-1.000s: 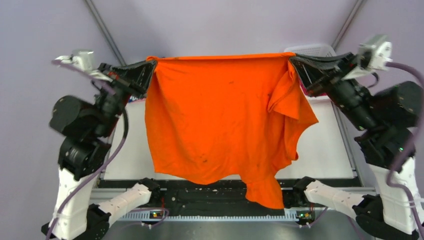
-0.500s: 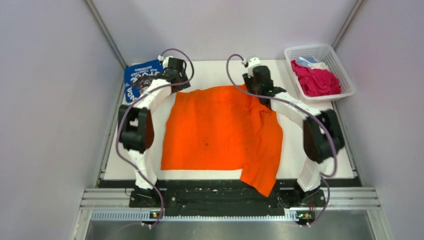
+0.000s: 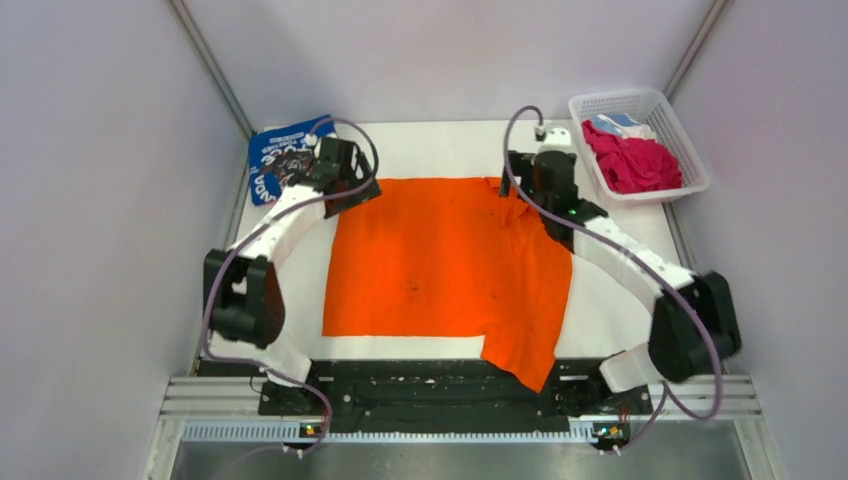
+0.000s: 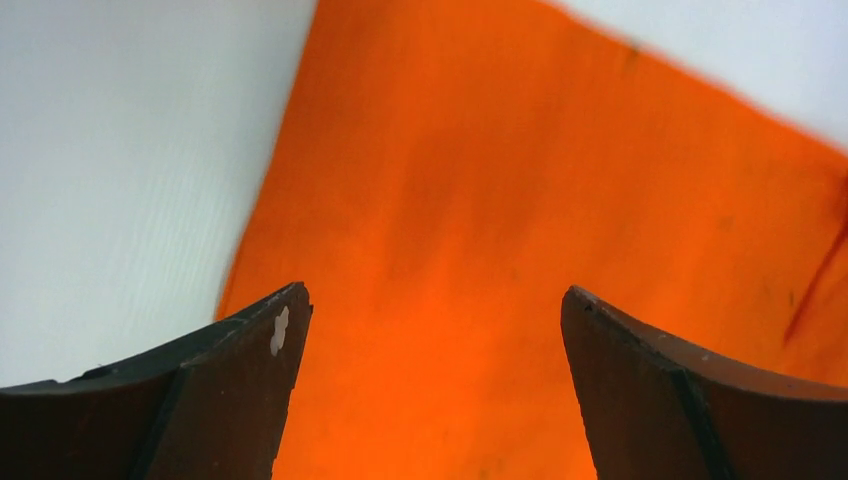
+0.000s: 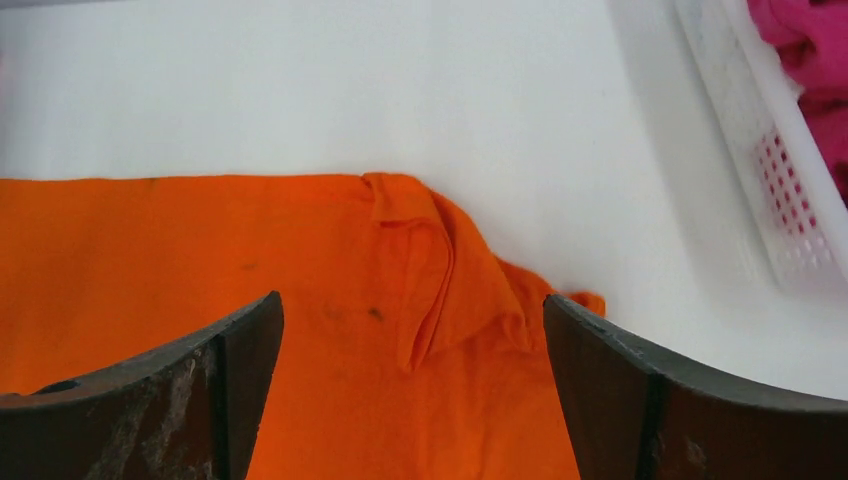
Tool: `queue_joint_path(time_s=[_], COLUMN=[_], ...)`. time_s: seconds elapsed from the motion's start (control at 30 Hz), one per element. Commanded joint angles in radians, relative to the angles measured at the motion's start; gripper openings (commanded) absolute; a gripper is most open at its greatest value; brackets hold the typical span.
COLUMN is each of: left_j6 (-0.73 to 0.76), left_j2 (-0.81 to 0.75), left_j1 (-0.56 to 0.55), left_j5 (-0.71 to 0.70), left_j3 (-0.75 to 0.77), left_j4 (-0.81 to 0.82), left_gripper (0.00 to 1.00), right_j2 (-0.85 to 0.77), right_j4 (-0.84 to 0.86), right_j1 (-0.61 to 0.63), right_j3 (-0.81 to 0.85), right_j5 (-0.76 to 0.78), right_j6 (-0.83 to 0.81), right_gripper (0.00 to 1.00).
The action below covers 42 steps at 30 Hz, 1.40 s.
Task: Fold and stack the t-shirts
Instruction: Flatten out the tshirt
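The orange t-shirt (image 3: 440,265) lies spread flat on the white table (image 3: 430,150), one sleeve (image 3: 525,360) hanging over the near edge. Its far right corner (image 5: 440,270) is bunched in folds. My left gripper (image 3: 348,186) hovers open over the far left corner, with only orange cloth (image 4: 520,220) below its spread jaws (image 4: 435,300). My right gripper (image 3: 528,190) stands open above the bunched corner (image 5: 412,305) and holds nothing. A folded blue t-shirt with white print (image 3: 275,160) lies at the back left. Magenta t-shirts (image 3: 635,165) and a light-blue one (image 3: 618,122) fill the basket.
The white lattice basket (image 3: 690,180) stands at the back right corner, its wall (image 5: 770,160) close to my right gripper. Grey walls close in both sides. A black rail (image 3: 430,395) runs along the near edge between the arm bases.
Both grippers held the orange t-shirt up by its top corners a second ago. They have since opened and let go, and the shirt now lies flat; both arms have come down toward the table.
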Motion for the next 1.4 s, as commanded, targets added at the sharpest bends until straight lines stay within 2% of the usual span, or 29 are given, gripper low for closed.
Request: queue_joint_path(time_s=[0.0, 0.1, 0.2, 0.3, 0.4, 0.67, 0.73, 0.8, 1.03, 1.1, 1.2, 1.3, 1.37], left_j6=[-0.047, -0.068, -0.099, -0.133, -0.146, -0.134, -0.12, -0.1, -0.07, -0.058, -0.058, -0.077, -0.098], left_j2=[-0.233, -0.329, -0.362, -0.332, -0.254, 0.014, 0.086, 0.151, 0.313, 0.291, 0.172, -0.017, -0.151], left_j1=[-0.037, -0.066, -0.085, -0.085, -0.084, -0.035, -0.034, -0.031, -0.012, -0.013, -0.013, -0.013, -0.011], left_j5=[0.15, 0.23, 0.284, 0.322, 0.317, 0.266, 0.151, 0.107, 0.119, 0.133, 0.121, 0.075, 0.018], left_j3=[-0.274, -0.407, -0.528, -0.606, -0.607, -0.437, -0.362, -0.279, 0.02, 0.064, 0.024, -0.14, -0.267], left_j4=[0.101, 0.11, 0.157, 0.231, 0.265, 0.24, 0.19, 0.154, 0.044, 0.021, 0.012, 0.02, 0.015], left_gripper=[0.99, 0.99, 0.99, 0.99, 0.99, 0.99, 0.99, 0.99, 0.99, 0.99, 0.99, 0.99, 0.99], right_j2=[-0.233, -0.328, -0.369, -0.344, -0.279, 0.048, 0.12, 0.2, 0.372, 0.356, 0.252, 0.079, -0.089], right_j4=[-0.061, -0.135, -0.154, -0.134, -0.102, -0.065, -0.062, -0.051, -0.055, -0.092, -0.125, -0.131, -0.092], right_j1=[0.005, 0.005, 0.004, 0.005, 0.004, -0.051, -0.07, -0.086, -0.192, -0.191, -0.192, -0.189, -0.19], right_j3=[-0.237, -0.372, -0.465, -0.502, -0.467, -0.27, -0.201, -0.14, 0.097, 0.154, 0.143, 0.023, -0.133], right_j5=[-0.134, -0.217, -0.263, -0.256, -0.215, -0.183, -0.178, -0.16, -0.186, -0.183, -0.213, -0.205, -0.166], right_j6=[0.296, 0.41, 0.425, 0.415, 0.389, 0.372, 0.369, 0.359, 0.307, 0.258, 0.228, 0.253, 0.312], right_gripper=[0.99, 0.99, 0.99, 0.99, 0.99, 0.99, 0.99, 0.99, 0.99, 0.99, 0.99, 0.99, 0.99])
